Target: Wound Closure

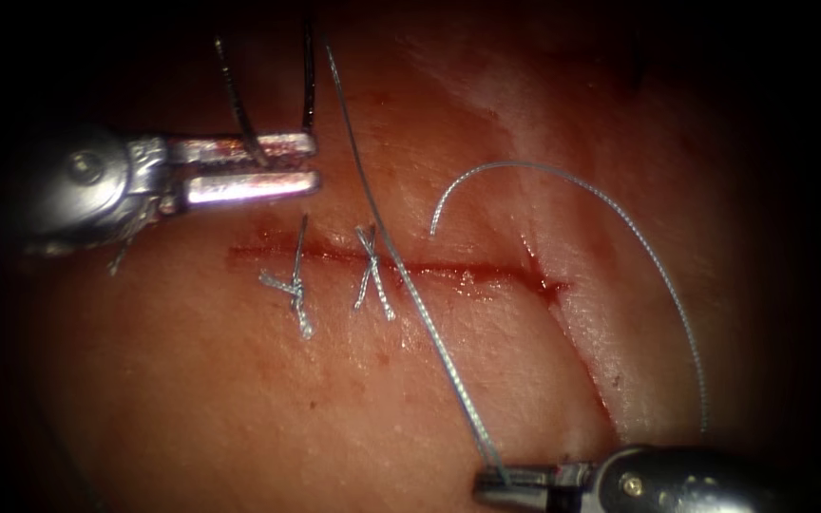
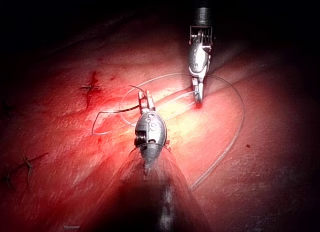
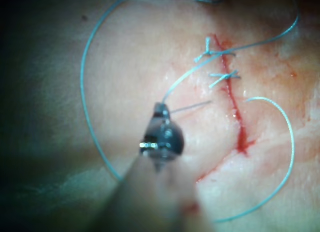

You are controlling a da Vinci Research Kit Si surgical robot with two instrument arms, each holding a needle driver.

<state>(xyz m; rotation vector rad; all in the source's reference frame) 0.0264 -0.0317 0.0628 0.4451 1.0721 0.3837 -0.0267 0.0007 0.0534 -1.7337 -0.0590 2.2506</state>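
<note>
left tool (image 1: 311, 163) fingers clamp dark curved needle (image 1: 239, 104) upper left | right tool (image 1: 501, 483) fingers pinch thread (image 1: 410, 285) bottom | my read: thread's limp, slippery; needle stiff, grab mid-curve

You are at a surgical training bench, not in an operating room. What lies under your scope is a slab of pork, the tissue (image 1: 239, 399), pale and fatty, with a straight cut (image 1: 401, 269) smeared with red fluid (image 1: 548, 285). 2 finished stitches (image 1: 372, 271) cross the cut toward 9 o'clock, and loose thread (image 1: 620, 223) curls toward 3 o'clock. 2 slim metal tools reach in: the left tool (image 1: 311, 163) from 10 o'clock, the right tool (image 1: 491, 486) from 5 o'clock. Darkness rings the lit patch.
</note>
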